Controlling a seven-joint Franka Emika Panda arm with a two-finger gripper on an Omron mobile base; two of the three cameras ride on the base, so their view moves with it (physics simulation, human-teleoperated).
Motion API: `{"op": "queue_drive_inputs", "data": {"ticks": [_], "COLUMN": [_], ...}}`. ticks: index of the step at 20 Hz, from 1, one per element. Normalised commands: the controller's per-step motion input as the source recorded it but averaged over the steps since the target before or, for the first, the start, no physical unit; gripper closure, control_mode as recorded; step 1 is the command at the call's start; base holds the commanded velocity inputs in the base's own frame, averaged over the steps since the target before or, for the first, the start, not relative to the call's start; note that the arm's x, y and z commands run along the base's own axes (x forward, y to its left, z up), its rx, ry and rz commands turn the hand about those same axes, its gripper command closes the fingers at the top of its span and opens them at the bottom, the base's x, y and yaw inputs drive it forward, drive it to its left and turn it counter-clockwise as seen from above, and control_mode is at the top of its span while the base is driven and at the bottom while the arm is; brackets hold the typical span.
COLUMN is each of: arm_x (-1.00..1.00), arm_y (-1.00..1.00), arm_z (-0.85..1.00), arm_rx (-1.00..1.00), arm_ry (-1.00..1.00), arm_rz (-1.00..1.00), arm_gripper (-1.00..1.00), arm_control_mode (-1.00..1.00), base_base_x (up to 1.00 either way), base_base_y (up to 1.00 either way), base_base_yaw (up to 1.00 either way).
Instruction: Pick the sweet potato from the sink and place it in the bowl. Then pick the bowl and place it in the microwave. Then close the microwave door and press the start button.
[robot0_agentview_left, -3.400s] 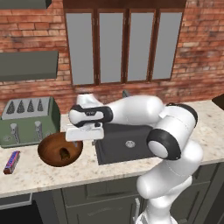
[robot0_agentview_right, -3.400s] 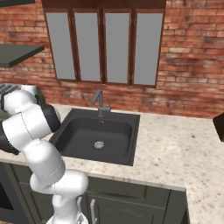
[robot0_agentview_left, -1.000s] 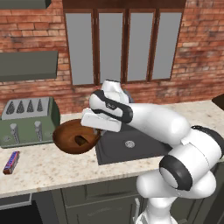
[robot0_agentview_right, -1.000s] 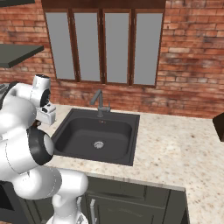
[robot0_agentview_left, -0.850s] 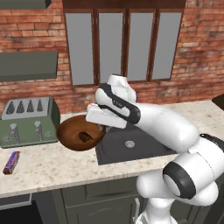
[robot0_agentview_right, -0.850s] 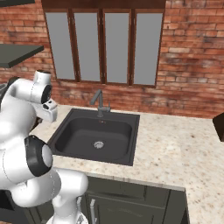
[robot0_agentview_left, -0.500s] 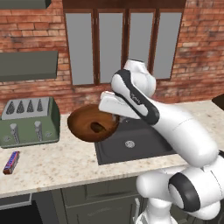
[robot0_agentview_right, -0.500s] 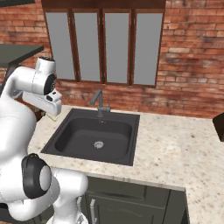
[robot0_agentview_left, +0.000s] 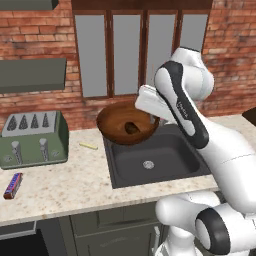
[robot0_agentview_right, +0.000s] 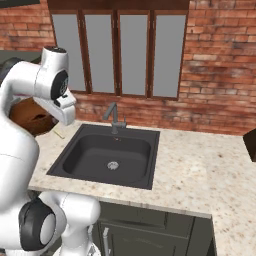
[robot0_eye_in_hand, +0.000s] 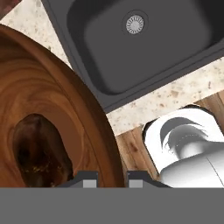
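Observation:
My gripper (robot0_agentview_left: 149, 119) (robot0_eye_in_hand: 110, 178) is shut on the right rim of the reddish-brown wooden bowl (robot0_agentview_left: 120, 126) (robot0_eye_in_hand: 65, 109) (robot0_agentview_right: 27, 116). I hold the bowl in the air, slightly tilted, above the left edge of the dark sink (robot0_agentview_left: 152, 159) (robot0_agentview_right: 107, 152) (robot0_eye_in_hand: 144, 52). The sweet potato (robot0_agentview_left: 132, 128) (robot0_eye_in_hand: 38, 154), a dark brown lump, lies in the bottom of the bowl. The sink basin holds nothing but its round drain (robot0_eye_in_hand: 134, 24). The microwave and its door are out of view.
A green-grey toaster (robot0_agentview_left: 33, 140) stands at the left on the speckled counter (robot0_agentview_left: 60, 187), with a wrapped candy bar (robot0_agentview_left: 13, 185) near the front edge and a thin yellow strip (robot0_agentview_left: 89, 146) beside the sink. The faucet (robot0_agentview_right: 114, 118) rises behind the basin. Brick wall and windows are at the back.
The arm has swung right and upward, carrying the bowl with the sweet potato from beside the toaster to above the sink's left edge. The jaws kept their hold.

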Motion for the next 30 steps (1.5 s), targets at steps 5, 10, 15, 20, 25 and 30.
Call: {"op": "queue_drive_inputs", "data": {"ticks": [5,10,15,20,25,30], "arm_x": [-0.26,-0.37,-0.37,-0.33,-0.20,-0.01], "arm_y": [-0.14,-0.24,-0.24,-0.19,-0.24,-0.20], "arm_z": [0.28,0.18,0.26,0.24,0.02,0.01], "arm_rx": [0.00,0.00,0.00,0.00,0.00,0.00], "arm_ry": [-0.12,-0.05,-0.01,-0.01,0.00,0.00], "arm_rz": [-0.38,-0.39,-0.27,-0.17,-0.20,-0.22], "arm_gripper": [1.00,1.00,1.00,1.00,1.00,1.00], "arm_control_mode": [-1.00,-1.00,-1.00,-1.00,-1.00,-1.00], "base_base_x": [0.00,0.00,0.00,0.00,0.00,0.00], "base_base_y": [0.00,0.00,0.00,0.00,0.00,0.00], "base_base_yaw": [0.00,0.00,0.00,0.00,0.00,0.00]}}
